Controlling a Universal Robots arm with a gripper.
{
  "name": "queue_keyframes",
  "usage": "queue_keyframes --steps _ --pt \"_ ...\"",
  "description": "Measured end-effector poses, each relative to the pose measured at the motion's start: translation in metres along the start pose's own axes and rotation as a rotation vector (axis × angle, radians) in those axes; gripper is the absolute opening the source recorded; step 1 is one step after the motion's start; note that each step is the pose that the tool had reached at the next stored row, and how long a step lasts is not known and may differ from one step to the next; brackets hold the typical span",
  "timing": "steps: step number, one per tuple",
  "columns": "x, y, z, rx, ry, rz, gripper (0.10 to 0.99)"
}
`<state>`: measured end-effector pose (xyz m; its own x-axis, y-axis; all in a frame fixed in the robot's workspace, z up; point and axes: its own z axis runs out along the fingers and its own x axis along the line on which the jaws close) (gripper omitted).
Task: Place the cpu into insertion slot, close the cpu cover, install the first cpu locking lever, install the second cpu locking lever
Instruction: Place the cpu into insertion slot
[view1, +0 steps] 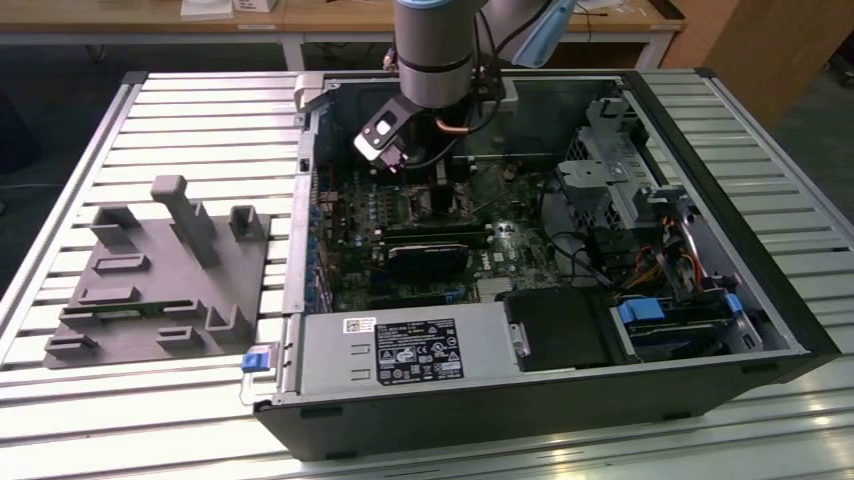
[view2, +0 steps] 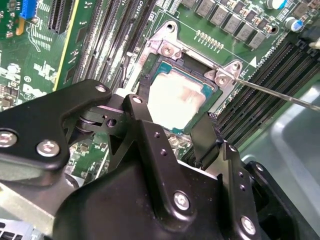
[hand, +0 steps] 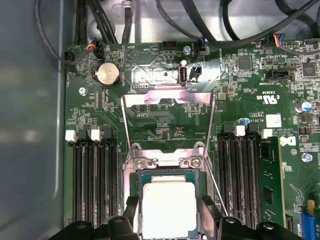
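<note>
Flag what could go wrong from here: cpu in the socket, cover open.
1. The claw straddles the cpu in the insertion slot; whether the chip lies flat can't be told, and a tilted chip could get dragged as the claw leaves.
2. A thin locking lever runs close beside the claw and might snag it.
3. The cpu cover stands open; shutting it over a skewed chip could jam.

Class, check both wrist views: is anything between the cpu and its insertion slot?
Nothing visible. The cpu lies in the insertion slot, the cpu cover is swung open clear of it, and the pincer is right at the cpu.
</note>
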<state>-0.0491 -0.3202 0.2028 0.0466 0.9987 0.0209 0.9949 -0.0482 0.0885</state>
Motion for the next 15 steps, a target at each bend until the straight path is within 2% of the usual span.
queue_keyframes --steps 8,10,11,13,14,15 --pt "0.0000 0.0000 -0.0003 0.000 0.0001 0.000 0.588" --pt "0.0000 0.0001 -0.0004 0.000 0.0001 0.000 0.463" --pt "0.0000 0.0001 -0.0004 0.000 0.0001 0.000 0.463" --pt "0.0000 0.0001 -0.0004 0.000 0.0001 0.000 0.345" --pt "0.0000 0.0001 -0.0004 0.000 0.0001 0.000 0.345" --pt "0.0000 0.0001 -0.0005 0.000 0.0001 0.000 0.286"
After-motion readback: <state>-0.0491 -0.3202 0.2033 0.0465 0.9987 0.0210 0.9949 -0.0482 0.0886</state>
